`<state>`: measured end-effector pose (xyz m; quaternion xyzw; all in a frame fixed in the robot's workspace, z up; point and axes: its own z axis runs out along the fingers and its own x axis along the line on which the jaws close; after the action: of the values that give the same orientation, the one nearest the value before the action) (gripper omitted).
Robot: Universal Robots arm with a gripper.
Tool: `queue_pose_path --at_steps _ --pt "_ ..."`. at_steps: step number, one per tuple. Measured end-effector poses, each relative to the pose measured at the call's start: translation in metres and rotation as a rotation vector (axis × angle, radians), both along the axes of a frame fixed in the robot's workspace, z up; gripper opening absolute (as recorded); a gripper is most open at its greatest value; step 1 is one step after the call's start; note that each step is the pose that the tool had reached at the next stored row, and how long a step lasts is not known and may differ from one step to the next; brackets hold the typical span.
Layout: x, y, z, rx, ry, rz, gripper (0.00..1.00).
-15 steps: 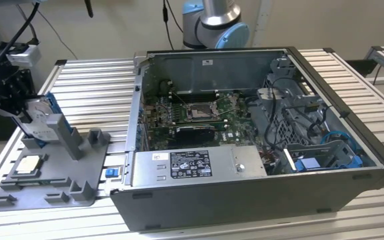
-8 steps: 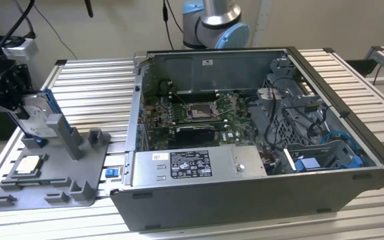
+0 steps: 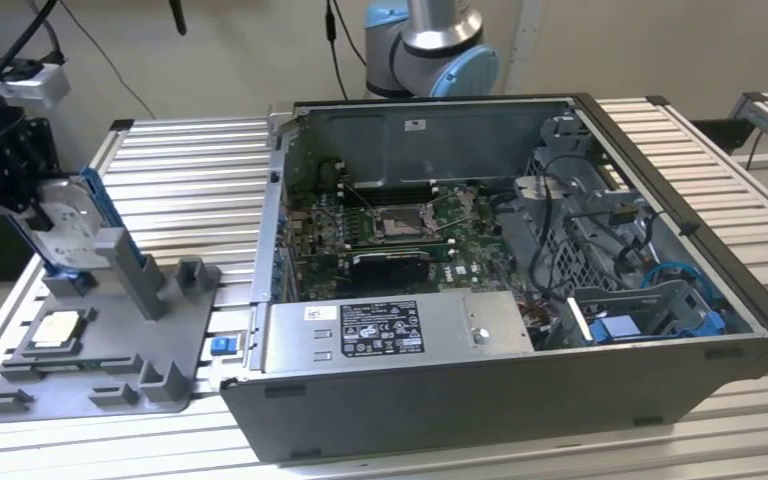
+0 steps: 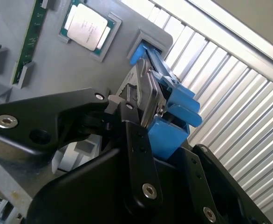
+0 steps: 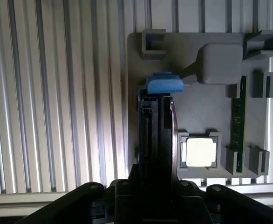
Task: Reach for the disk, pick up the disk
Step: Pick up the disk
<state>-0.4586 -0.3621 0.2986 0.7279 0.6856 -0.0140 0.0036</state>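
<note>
The tool [image 4: 150,119] is closed on the disk [image 4: 148,88], coming down on it from above. In the second wrist view a black finger [image 4: 127,112] presses flat on the disk's silver face. The blue bracket [image 4: 176,109] on the other side runs back into the tool's black body. In the first wrist view the disk [image 5: 155,126] is seen edge-on, straight out from the tool's body, with the bracket's blue tab at its far end.

The disk [image 3: 67,215] stands upright on its edge in a slot at the back corner of the grey holder [image 3: 104,370]. This is at the exterior view's left. Its lower end is still seated in that slot, so it has not left the holder.

On the holder near the disk lie a square chip [image 5: 200,152] in its pocket and, beyond it, a green memory stick [image 5: 238,121]. The holder rests on the slatted worktop [image 3: 184,150], just beside an open computer case [image 3: 491,400], which is well apart from the tool.
</note>
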Motion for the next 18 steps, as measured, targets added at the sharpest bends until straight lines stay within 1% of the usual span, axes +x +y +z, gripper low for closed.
queue_pose_path --at_steps 9,18 --pt "0.000 0.0000 0.0106 0.0000 -0.0001 0.000 0.00" --pt "0.000 0.0000 0.0170 0.0000 -0.0001 0.000 0.00"
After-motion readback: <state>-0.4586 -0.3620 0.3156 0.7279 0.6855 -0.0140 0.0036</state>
